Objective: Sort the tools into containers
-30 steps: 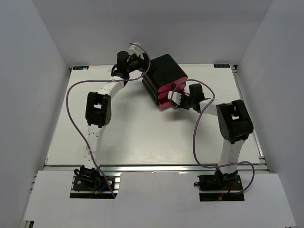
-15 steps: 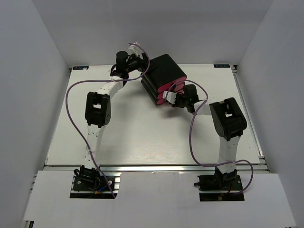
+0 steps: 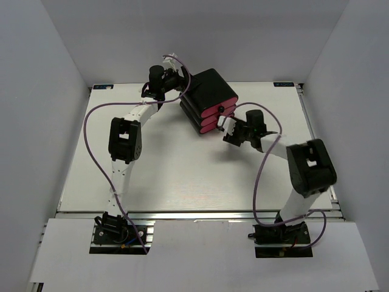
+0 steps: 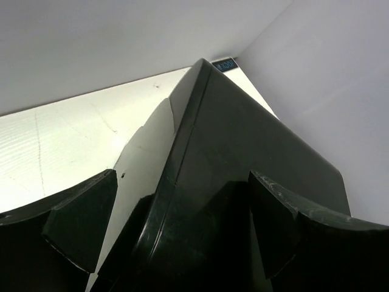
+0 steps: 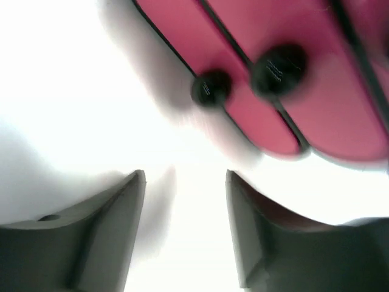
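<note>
**Both arms at the drawer box, far centre of the worktop**

I see the black box point(image 3: 209, 88) standing at the far middle of the white worktop point(image 3: 170, 176), turned at an angle to its edges. Its three pink drawers point(image 3: 214, 114) are stacked one above another. Their fronts face the near right, towards the right arm, and their long edges run from near left to far right.

My left end effector point(image 3: 181, 82) is at the box's far-left side. In the left wrist view its jaws are spread wide, and its dark fingers point(image 4: 79, 222) straddle a rear corner edge of the box. I cannot tell whether they press on it.

My right end effector point(image 3: 223, 123) hangs just in front of the drawer fronts, close to them but apart. The right wrist view is blurred. It shows the fingers point(image 5: 115, 207) parted, with only bright worktop between them and nothing held. Two round black knobs point(image 5: 279, 66) on the pink fronts lie just beyond the fingertips.
</note>
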Robot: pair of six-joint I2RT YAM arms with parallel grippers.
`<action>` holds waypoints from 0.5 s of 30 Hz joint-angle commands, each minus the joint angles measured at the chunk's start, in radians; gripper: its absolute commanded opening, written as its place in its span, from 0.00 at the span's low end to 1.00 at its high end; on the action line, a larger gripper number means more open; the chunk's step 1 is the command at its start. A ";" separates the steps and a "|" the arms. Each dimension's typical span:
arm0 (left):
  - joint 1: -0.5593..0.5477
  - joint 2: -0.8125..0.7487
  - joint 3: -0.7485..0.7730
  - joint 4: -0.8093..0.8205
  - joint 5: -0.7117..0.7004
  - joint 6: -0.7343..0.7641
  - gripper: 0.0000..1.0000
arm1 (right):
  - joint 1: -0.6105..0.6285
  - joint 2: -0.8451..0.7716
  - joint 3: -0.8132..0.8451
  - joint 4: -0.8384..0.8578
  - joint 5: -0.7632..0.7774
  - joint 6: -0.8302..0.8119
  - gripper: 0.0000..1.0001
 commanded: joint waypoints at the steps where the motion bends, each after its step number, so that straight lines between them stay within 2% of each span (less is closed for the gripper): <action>1: 0.010 -0.106 -0.016 0.000 -0.100 -0.030 0.97 | -0.071 -0.153 -0.040 -0.131 -0.164 0.040 0.76; 2: 0.013 -0.112 -0.017 0.009 -0.114 -0.036 0.98 | -0.090 -0.178 -0.042 -0.167 -0.195 0.044 0.89; 6: 0.042 -0.155 -0.025 0.015 -0.195 -0.041 0.98 | -0.191 -0.312 -0.054 -0.215 -0.298 0.167 0.89; 7: 0.047 -0.169 -0.031 0.012 -0.217 -0.037 0.98 | -0.210 -0.328 -0.054 -0.199 -0.323 0.275 0.89; 9: 0.065 -0.216 -0.063 0.017 -0.281 -0.031 0.98 | -0.246 -0.353 -0.040 -0.132 -0.282 0.374 0.89; 10: 0.070 -0.235 -0.074 0.015 -0.306 -0.027 0.98 | -0.253 -0.351 -0.034 -0.101 -0.247 0.458 0.89; 12: 0.082 -0.290 -0.111 0.000 -0.370 0.008 0.98 | -0.253 -0.310 0.004 -0.024 -0.152 0.517 0.89; 15: 0.087 -0.376 -0.167 -0.043 -0.435 0.073 0.98 | -0.254 -0.179 0.140 -0.035 -0.110 0.570 0.89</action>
